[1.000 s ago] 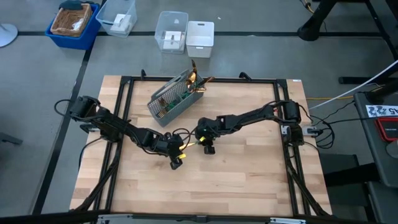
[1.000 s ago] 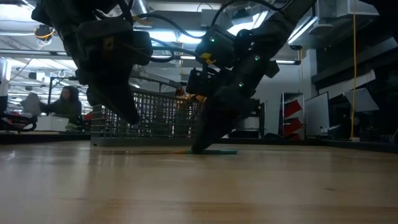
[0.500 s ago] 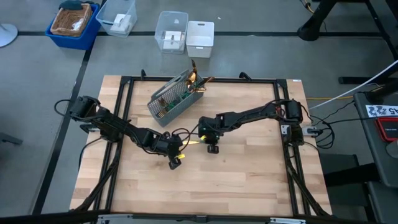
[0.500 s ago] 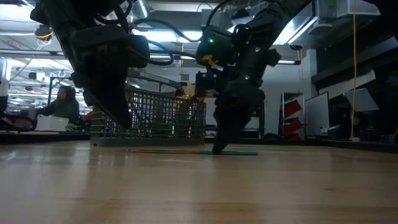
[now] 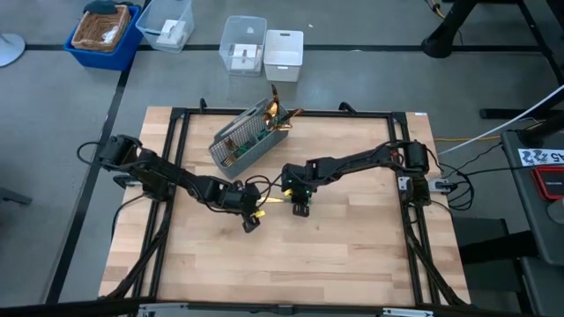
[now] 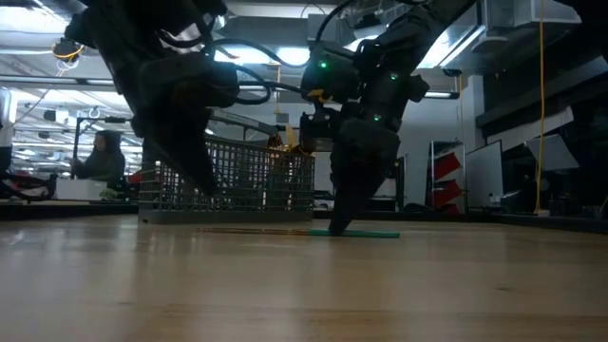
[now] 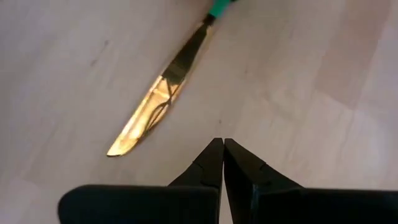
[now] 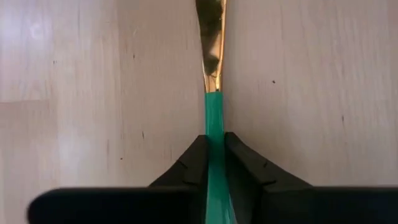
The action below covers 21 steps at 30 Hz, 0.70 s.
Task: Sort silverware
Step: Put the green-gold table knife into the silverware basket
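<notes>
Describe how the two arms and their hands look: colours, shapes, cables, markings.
Both arms are black and jointed, with black cables looping along them. The left hand and right hand each carry a small yellow mark near the wrist. Each ends in two dark, flat fingers tapering to wedge tips. Green indicator lights glow on the right arm in the low view.

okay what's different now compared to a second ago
The right gripper closed its jaws on the teal handle of the knife lying on the table, after shifting slightly toward the right arm's side. The left gripper stayed shut beside the blade, and the mesh caddy did not move.
</notes>
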Each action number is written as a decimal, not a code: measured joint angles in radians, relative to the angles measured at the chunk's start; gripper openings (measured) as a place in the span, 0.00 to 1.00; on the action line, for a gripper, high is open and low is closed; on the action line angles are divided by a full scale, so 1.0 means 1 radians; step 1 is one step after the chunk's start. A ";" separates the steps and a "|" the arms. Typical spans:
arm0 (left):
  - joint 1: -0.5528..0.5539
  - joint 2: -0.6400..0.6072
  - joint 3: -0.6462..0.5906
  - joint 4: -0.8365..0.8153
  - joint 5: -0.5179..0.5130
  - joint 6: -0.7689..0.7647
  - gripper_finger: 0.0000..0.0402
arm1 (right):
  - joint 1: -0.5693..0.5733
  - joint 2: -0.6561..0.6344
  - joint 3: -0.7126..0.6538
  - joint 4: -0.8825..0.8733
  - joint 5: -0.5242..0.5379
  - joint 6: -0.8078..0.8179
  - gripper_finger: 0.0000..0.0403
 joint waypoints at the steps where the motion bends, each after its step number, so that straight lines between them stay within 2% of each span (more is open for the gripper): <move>1: 0.007 0.000 0.000 0.004 0.000 0.000 0.01 | 0.000 0.000 0.005 -0.006 -0.009 0.004 0.10; 4: 0.025 0.000 0.000 0.028 0.000 0.000 0.01 | 0.000 0.001 0.026 -0.033 -0.057 0.028 0.06; 8: 0.044 0.000 0.000 0.106 -0.001 0.027 0.01 | 0.003 0.005 0.055 -0.032 -0.113 0.031 0.04; 13: 0.062 0.000 0.000 0.190 -0.001 0.080 0.01 | 0.003 0.006 0.067 -0.036 -0.116 0.034 0.04; 21: 0.065 0.000 0.000 0.196 -0.004 0.102 0.01 | 0.003 0.008 0.113 -0.106 -0.072 0.056 0.04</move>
